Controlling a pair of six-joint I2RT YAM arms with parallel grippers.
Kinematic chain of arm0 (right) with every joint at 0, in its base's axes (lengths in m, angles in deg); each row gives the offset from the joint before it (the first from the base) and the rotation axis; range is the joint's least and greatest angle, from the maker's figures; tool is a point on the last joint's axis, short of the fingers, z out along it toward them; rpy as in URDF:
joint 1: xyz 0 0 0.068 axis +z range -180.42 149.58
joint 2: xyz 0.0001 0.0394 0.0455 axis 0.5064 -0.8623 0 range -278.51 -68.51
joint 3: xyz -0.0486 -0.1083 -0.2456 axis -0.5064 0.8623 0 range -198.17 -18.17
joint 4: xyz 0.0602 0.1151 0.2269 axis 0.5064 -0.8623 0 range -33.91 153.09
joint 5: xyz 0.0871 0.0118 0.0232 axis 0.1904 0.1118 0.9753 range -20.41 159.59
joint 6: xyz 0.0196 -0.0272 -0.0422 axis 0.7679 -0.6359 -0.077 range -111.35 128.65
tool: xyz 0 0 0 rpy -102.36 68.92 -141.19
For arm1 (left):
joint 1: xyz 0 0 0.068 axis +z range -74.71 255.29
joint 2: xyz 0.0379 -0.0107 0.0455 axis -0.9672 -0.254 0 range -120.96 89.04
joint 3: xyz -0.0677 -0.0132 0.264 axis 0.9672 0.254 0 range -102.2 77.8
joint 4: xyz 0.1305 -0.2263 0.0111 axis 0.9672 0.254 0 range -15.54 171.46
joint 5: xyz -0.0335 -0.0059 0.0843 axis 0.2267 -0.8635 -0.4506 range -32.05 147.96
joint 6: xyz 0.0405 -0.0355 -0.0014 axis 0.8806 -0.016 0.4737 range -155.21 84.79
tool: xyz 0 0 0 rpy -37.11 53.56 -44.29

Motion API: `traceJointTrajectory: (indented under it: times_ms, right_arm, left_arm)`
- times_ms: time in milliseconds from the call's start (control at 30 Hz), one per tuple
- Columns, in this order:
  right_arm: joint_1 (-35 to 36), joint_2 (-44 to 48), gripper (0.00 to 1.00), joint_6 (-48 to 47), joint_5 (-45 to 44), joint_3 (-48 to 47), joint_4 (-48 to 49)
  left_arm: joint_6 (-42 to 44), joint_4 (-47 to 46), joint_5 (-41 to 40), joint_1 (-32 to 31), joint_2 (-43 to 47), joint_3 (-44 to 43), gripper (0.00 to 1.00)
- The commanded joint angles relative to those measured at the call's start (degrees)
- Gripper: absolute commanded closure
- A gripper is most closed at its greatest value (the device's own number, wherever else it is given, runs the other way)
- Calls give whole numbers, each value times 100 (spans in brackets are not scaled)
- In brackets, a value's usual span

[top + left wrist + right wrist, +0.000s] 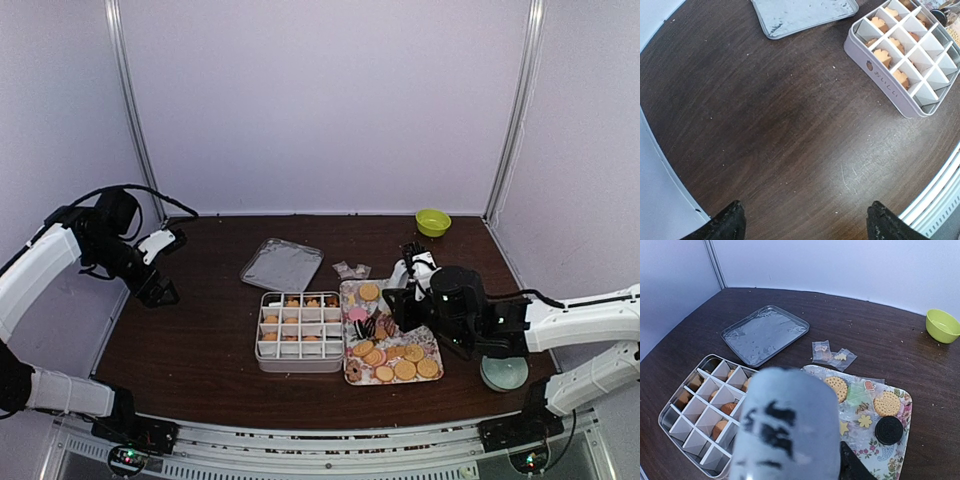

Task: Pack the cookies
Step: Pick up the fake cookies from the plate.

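Dark wood table (200, 340), white walls. My left gripper (805, 225) hangs over it, spread wide. My right gripper (392, 308) is above the cookies (400, 365) on the floral tray (880, 455), and I can't tell how its jaws stand.

Soft, even light, faint shadows. The bench (790, 150) has a pale sheen in the bowed left wrist view. A blurred grey shape (785, 425) fills the right wrist's lower centre, cookies (888, 402) behind sharp.

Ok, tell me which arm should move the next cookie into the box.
Right, most likely. The right gripper hangs over the floral tray of cookies, beside the divided box. The left gripper, jaws open and empty, sits far off near the left edge of the table.
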Motion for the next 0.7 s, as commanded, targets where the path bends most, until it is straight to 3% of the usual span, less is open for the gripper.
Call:
traceJointTrajectory:
  times_ms: [0, 467, 667]
  right_arm:
    - [-83, 263, 61, -20, -215, 237, -510]
    - [-142, -116, 62, -37, 51, 9, -264]
    - [-141, -135, 73, -147, 12, -301, -343]
  left_arm:
    - [-52, 55, 181, 43, -38, -218, 14]
    - [-63, 92, 199, 46, -54, -251, 14]
    - [-64, 92, 179, 44, -52, -264, 15]
